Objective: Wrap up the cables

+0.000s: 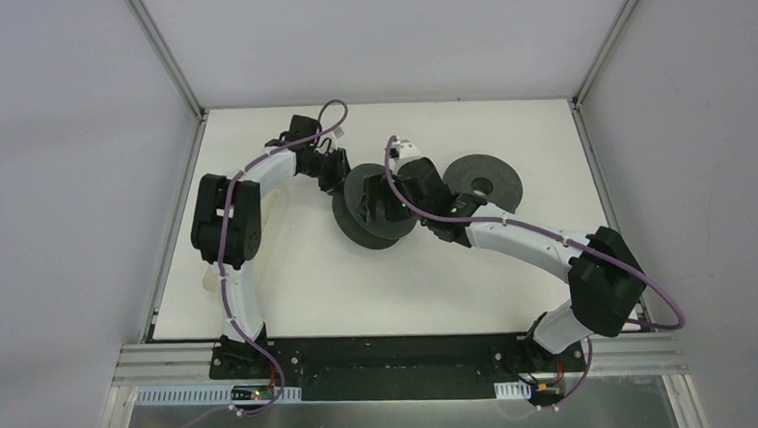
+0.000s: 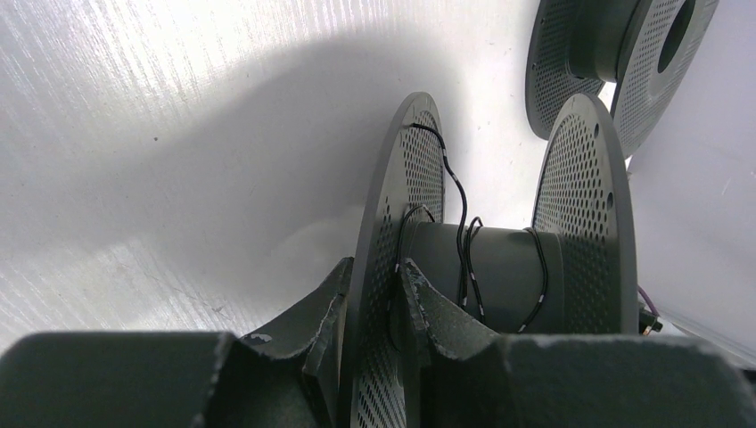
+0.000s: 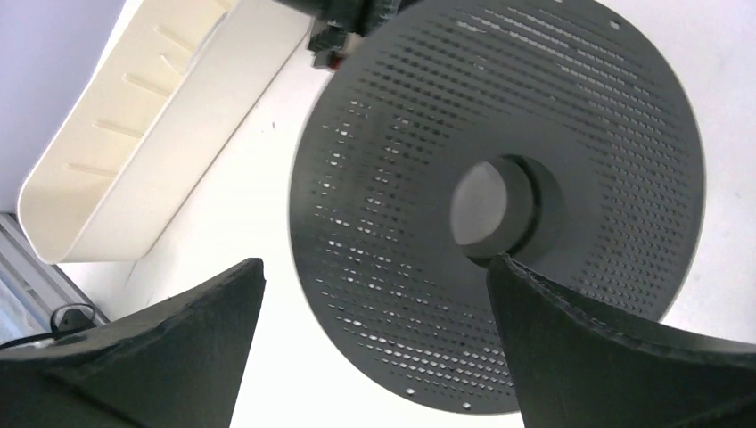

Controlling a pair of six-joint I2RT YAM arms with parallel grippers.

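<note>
A dark grey perforated spool [image 1: 375, 214] lies tilted at the table's middle. The cable [image 2: 463, 223], a thin black wire, lies in a few loose turns on its hub [image 2: 508, 267], and one strand runs up over the lower flange [image 2: 412, 178]. My left gripper [image 2: 374, 267] is shut on that lower flange, one finger on each side; it shows in the top view [image 1: 333, 175] at the spool's far left. My right gripper [image 3: 374, 263] is open, facing the spool's outer flange [image 3: 401, 160], with its right fingertip [image 3: 535, 294] at the hub hole [image 3: 486, 201]. It holds nothing.
A second empty grey spool [image 1: 485, 182] lies to the right of the held one, and shows at the top right of the left wrist view [image 2: 615, 45]. A cream plastic bin [image 3: 134, 134] lies at the table's left side. Grey walls enclose the white table [image 1: 359, 292].
</note>
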